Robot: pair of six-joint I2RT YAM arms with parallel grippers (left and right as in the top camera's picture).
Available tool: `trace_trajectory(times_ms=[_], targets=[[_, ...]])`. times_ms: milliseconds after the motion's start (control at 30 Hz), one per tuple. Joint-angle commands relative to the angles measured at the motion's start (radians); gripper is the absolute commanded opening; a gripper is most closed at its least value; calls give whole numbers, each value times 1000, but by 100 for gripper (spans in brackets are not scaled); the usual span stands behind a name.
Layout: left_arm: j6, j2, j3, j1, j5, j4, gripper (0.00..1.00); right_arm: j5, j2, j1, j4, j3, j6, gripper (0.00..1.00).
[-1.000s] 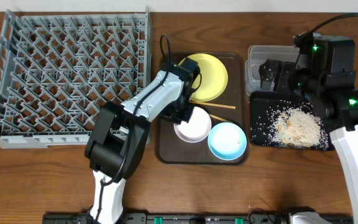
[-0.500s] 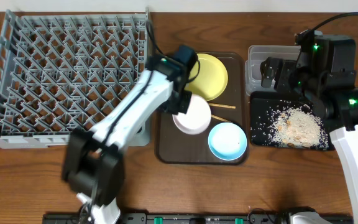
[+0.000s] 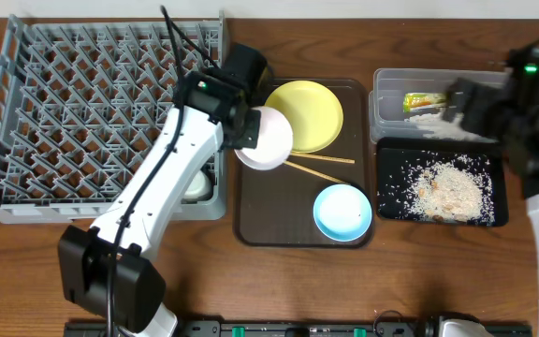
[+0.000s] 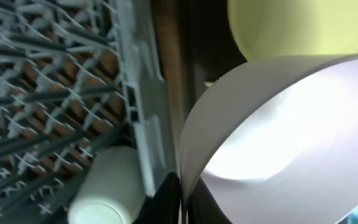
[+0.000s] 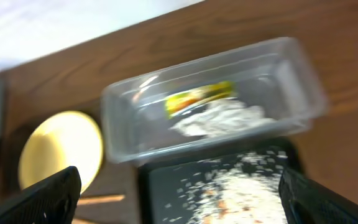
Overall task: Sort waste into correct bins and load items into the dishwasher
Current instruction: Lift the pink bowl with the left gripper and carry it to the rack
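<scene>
From above, the left tool (image 3: 244,140) is clamped on the rim of a white bowl (image 3: 268,139). It holds the bowl nearly level in the upper middle of the frame, over the upper left corner of the brown serving tray (image 3: 251,223) and just beside the right wall of the dish rack (image 3: 92,112). The bowl's far edge overlaps the yellow plate (image 3: 309,114). The chopsticks (image 3: 318,167) and the blue-rimmed bowl (image 3: 342,211) lie lower on the tray. I'd guess the white bowl is stiff, smooth and breakable, and fairly light. A rim pinch looks like the only real purchase, and a slick wall could twist in it.

In the left wrist view the bowl fills the right half, its open side facing the camera. A dark finger bites its rim at the bottom centre. The rack's wall stands just left of it, with a white cup (image 4: 104,186) lying inside the rack at lower left.

In the right wrist view the right tool (image 5: 179,196) gapes wide, its fingers in the two bottom corners with nothing between them. Below it sit the clear tub (image 5: 120,93) holding the wrapper (image 5: 201,98) and tissue (image 5: 219,119), and the black tray (image 5: 160,186) with rice scraps (image 5: 241,180). The white bowl is not in this view.
</scene>
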Motion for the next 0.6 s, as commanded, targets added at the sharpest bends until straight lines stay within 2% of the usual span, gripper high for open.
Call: trace_trajectory(times_ms=[0, 133, 400, 567], targets=[[-5, 3, 15, 6, -101, 25, 8, 15, -13, -104, -2, 12, 13, 99], [62, 3, 15, 6, -185, 74, 8, 16, -7, -203, -1, 12, 12, 99], [157, 3, 17, 6, -222, 205, 8, 16, -7, -216, -7, 12, 12, 99], [170, 3, 17, 6, -431, 323, 8, 16, -7, -216, -10, 12, 12, 99]])
